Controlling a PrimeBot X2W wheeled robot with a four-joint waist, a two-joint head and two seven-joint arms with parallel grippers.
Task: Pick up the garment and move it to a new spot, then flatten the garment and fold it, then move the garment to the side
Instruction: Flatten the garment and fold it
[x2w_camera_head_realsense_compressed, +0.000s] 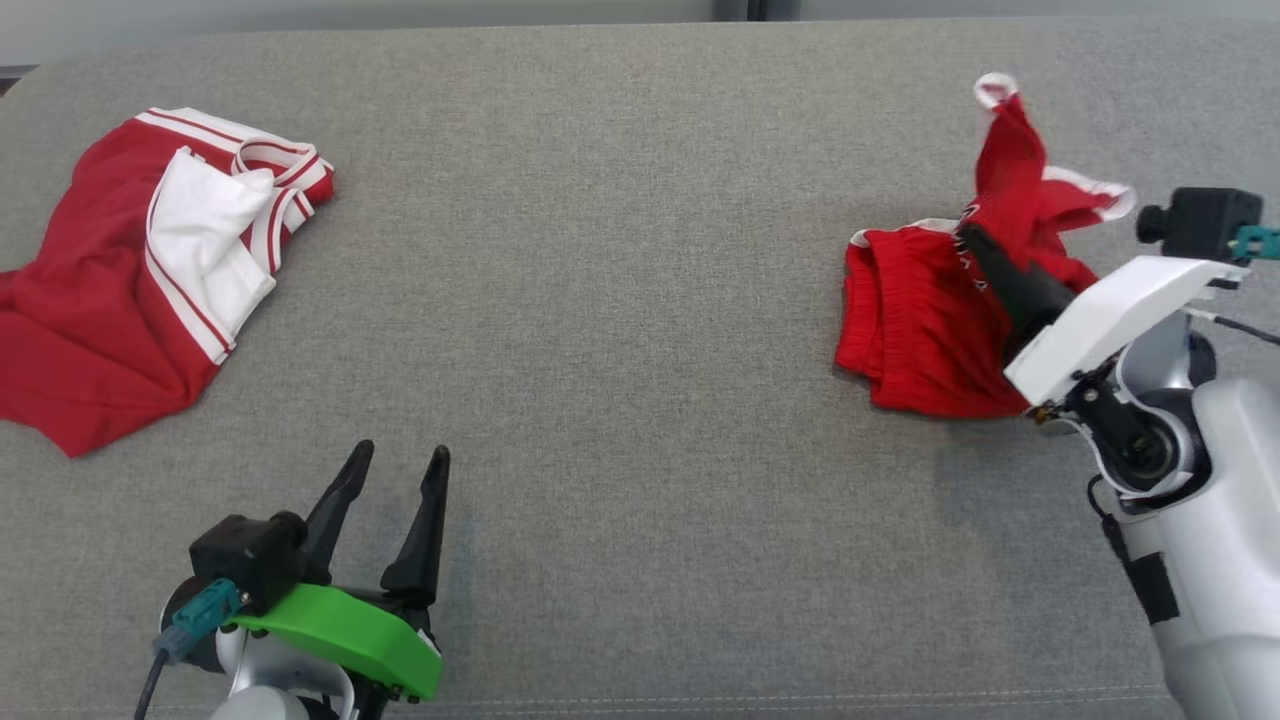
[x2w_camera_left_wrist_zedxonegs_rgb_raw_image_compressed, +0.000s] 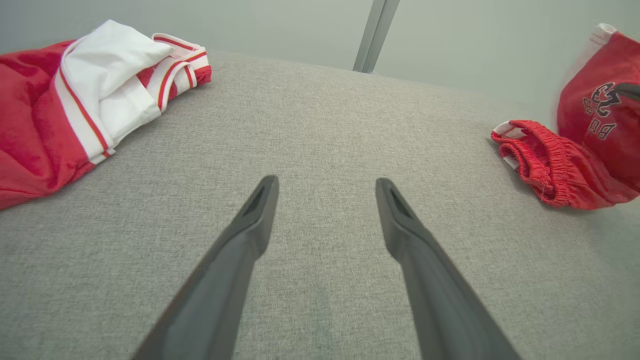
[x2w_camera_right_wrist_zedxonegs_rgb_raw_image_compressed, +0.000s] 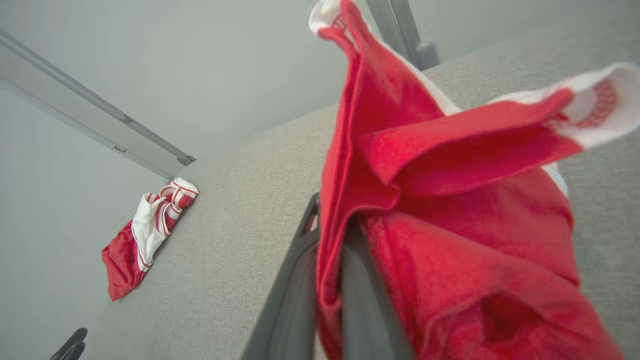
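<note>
The garment, large and red with a white panel and red-and-white striped trim, lies crumpled at the far left of the grey surface; it also appears in the wrist views. Its lettering is hidden. My left gripper hovers open and empty near the front, well to the right of the garment. My right gripper is shut on a smaller red piece with an elastic waistband, white trim and a dark print. One part of it is lifted and the rest trails on the surface.
The grey fabric surface runs wide between the two red pieces. Its back edge meets a pale wall with a grey vertical post. A stitched seam marks the front edge.
</note>
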